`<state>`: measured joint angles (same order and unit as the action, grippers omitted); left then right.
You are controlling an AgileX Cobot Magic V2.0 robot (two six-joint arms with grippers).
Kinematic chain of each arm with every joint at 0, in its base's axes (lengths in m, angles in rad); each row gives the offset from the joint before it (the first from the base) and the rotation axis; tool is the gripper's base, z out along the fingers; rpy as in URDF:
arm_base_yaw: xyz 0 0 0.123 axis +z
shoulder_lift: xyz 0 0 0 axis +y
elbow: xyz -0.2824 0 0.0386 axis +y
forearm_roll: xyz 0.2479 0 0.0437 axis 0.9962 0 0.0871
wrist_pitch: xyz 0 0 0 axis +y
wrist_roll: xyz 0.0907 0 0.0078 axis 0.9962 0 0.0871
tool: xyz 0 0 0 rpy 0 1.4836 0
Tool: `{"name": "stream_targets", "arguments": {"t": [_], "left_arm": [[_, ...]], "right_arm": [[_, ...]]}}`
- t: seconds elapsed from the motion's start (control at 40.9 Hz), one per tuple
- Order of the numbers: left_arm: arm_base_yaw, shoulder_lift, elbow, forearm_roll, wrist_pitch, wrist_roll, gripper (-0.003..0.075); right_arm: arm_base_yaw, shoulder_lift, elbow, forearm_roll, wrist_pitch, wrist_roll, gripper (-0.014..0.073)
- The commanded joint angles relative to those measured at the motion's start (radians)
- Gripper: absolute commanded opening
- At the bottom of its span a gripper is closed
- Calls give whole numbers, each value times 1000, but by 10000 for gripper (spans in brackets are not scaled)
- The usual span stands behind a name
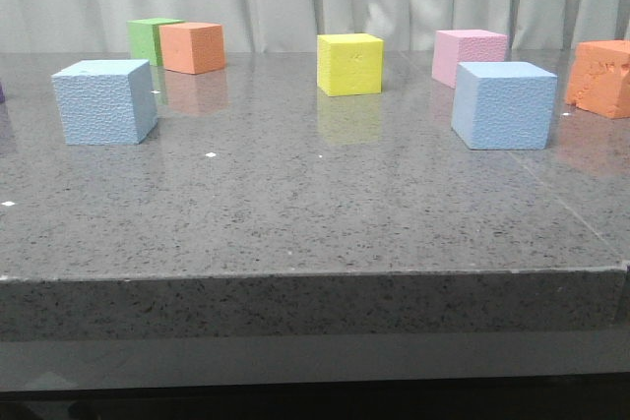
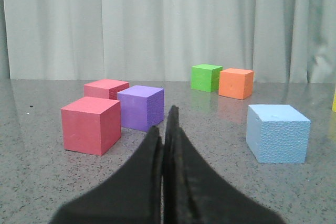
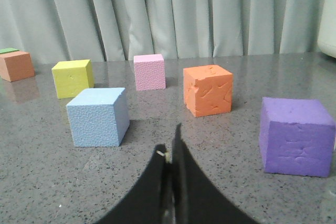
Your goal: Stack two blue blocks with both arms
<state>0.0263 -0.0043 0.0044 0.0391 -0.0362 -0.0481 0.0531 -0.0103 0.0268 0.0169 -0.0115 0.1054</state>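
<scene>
Two light-blue blocks rest apart on the grey table. One blue block (image 1: pixel 105 100) sits at the left and also shows in the left wrist view as a blue block (image 2: pixel 277 132). The other blue block (image 1: pixel 503 104) sits at the right, seen from the right wrist as a blue block (image 3: pixel 98 116). Neither arm shows in the front view. My left gripper (image 2: pixel 164 121) is shut with nothing in it, short of its block and off to one side. My right gripper (image 3: pixel 171 142) is shut and empty too, a short way back from its block.
A yellow cube (image 1: pixel 349 63) and pink cube (image 1: pixel 469 54) stand at the back middle. Green (image 1: pixel 151 39) and orange (image 1: pixel 192 47) cubes sit back left; a dented orange cube (image 1: pixel 600 77) far right. Red (image 2: pixel 90 125) and purple (image 2: pixel 140 107) cubes lie by the left gripper, a purple cube (image 3: pixel 296 136) by the right.
</scene>
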Motion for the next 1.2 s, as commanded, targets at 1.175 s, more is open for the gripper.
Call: {"name": "stream_targets", "arguments": {"t": [1.175], "left_arm": [[-7,422,-712,-53,581,0,-20]], "right_arm": [[-4,589,-701,-30,543,-18,-69]]}}
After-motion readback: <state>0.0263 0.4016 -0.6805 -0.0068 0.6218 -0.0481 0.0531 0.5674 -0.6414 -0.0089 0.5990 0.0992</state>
